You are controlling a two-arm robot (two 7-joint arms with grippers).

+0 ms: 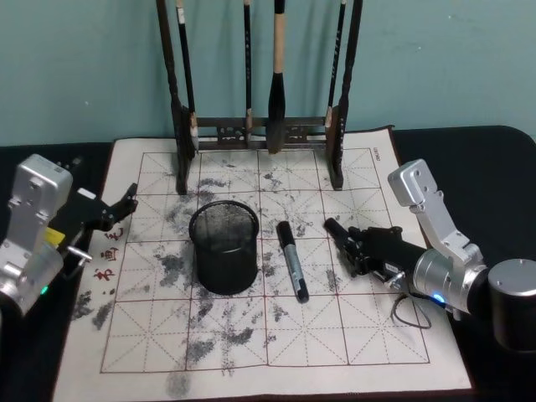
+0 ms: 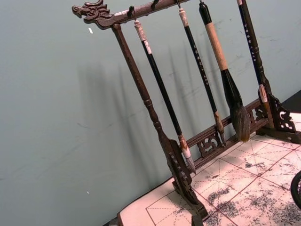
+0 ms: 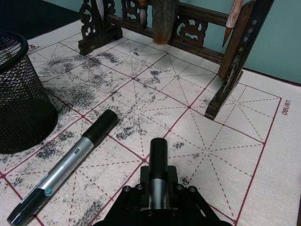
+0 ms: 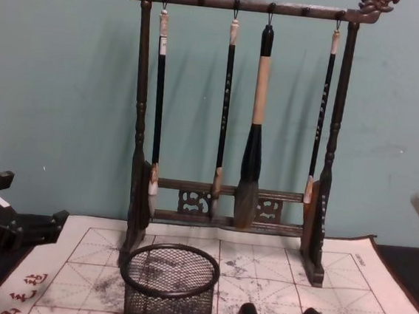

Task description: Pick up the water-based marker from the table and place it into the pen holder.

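The black-and-silver water-based marker (image 1: 292, 260) lies between the round black wire-mesh pen holder (image 1: 224, 251) and the right gripper (image 1: 333, 226), whose fingers hold another black-and-silver marker. The left gripper (image 1: 130, 197) sits parked left of the holder; its finger state cannot be told.

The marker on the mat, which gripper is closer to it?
Right. The right gripper is just to the right of the marker. The left gripper is at the left edge of the mat, beyond the pen holder.

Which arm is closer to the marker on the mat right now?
Right. The right gripper is close beside the marker. The left gripper sits at the mat's left edge, with the pen holder between it and the marker.
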